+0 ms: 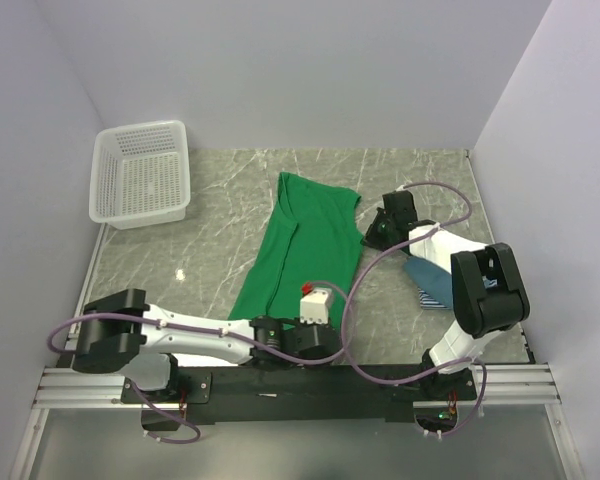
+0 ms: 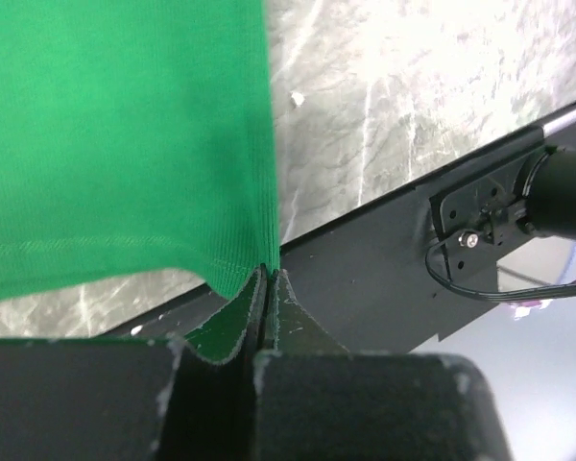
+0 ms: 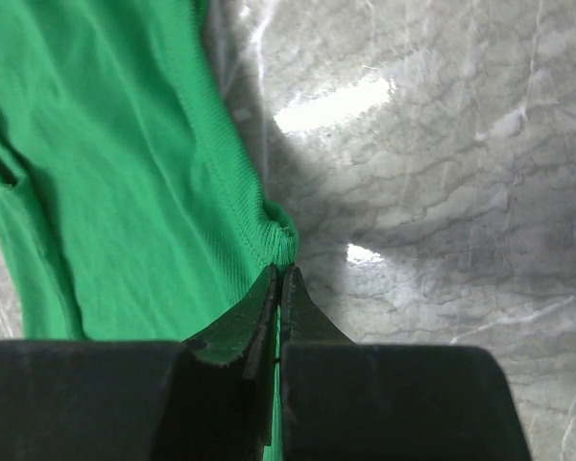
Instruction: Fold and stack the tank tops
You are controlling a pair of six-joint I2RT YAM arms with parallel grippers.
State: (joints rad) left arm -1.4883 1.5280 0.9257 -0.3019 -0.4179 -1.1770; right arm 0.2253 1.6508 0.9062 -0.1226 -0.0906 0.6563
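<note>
The bright green tank top (image 1: 302, 250) lies folded lengthwise in the middle of the table. My left gripper (image 1: 315, 318) is shut on its near hem corner; in the left wrist view the green cloth (image 2: 125, 134) is pinched between the shut jaws (image 2: 267, 279). My right gripper (image 1: 372, 232) is shut on the top's far right edge; in the right wrist view the green cloth (image 3: 106, 182) bunches at the tips (image 3: 280, 277). A teal-blue top (image 1: 427, 272) and a striped top (image 1: 436, 298) lie at the right, mostly hidden under my right arm.
A white lattice basket (image 1: 140, 175) stands at the far left of the marble table (image 1: 210, 240). White walls close in the back and both sides. The black base rail (image 2: 384, 269) runs along the near edge.
</note>
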